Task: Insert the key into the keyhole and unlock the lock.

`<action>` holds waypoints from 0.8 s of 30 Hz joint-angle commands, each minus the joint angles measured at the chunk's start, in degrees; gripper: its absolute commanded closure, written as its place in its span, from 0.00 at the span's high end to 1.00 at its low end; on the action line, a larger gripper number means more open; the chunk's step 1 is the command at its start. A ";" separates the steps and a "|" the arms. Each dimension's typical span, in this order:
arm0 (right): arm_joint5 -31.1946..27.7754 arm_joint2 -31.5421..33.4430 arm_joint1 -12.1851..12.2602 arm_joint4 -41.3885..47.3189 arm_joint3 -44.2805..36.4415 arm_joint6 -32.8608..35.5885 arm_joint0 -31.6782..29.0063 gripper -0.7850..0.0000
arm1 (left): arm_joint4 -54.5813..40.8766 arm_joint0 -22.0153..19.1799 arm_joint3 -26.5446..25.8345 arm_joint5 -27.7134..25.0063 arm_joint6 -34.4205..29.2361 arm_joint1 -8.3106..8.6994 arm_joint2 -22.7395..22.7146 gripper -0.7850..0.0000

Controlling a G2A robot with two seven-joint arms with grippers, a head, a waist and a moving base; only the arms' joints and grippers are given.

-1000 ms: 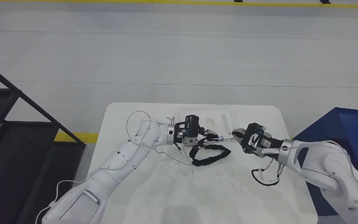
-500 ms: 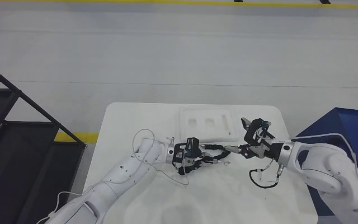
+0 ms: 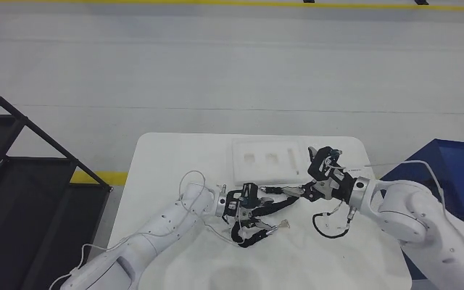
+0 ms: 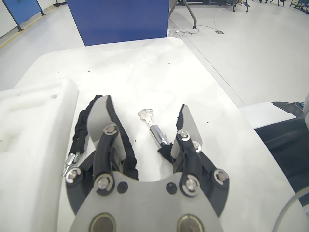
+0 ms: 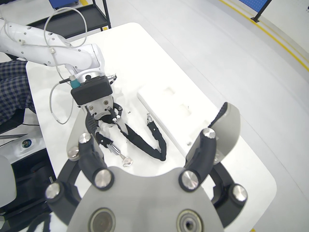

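Note:
A black cable lock (image 3: 270, 207) lies curled on the white table (image 3: 163, 170). Its steel cylinder (image 4: 158, 134) has the key (image 4: 145, 115) stuck in its end, with the key ring flat on the table. My left gripper (image 4: 144, 114) stands open low over the lock: the cylinder lies between its fingers and the cable (image 4: 79, 126) runs around the outside of one finger. The cable's bare pin end (image 4: 71, 160) lies loose beside the foam tray. My right gripper (image 5: 154, 131) is open and holds nothing, raised above the key (image 5: 126, 161) and cable (image 5: 149, 143), facing the left gripper (image 5: 105, 121).
A white foam tray (image 3: 268, 159) with cut-out pockets lies at the table's far side, right beside the lock. A blue bin (image 3: 435, 170) stands off the table's right edge and a black cart (image 3: 29, 181) to the left.
Both grippers held the lock and key between them off the table. Now both are open, the lock with the key in it lies on the table, and the right gripper is still above it.

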 commanded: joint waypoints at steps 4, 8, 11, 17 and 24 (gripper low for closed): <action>-2.86 -3.35 -1.61 1.41 5.17 -1.51 4.67 1.00 | 0.91 -3.27 0.55 -2.38 4.05 1.25 -2.33 1.00; -8.30 -6.50 -3.03 2.35 11.01 0.71 10.25 1.00 | 5.17 -6.56 -0.04 -3.16 6.43 3.47 -4.63 1.00; -12.97 -8.62 -4.21 3.52 15.89 1.66 15.06 1.00 | 3.94 -8.33 -1.67 -3.16 6.44 5.23 -5.65 1.00; -20.38 -12.02 -6.50 8.82 23.99 4.88 24.25 1.00 | -3.62 -13.65 -2.20 -3.16 6.44 9.49 -3.52 1.00; -25.84 -14.10 -7.52 14.63 27.95 14.65 31.64 1.00 | -13.43 -22.53 -1.39 -3.16 6.43 15.17 4.28 1.00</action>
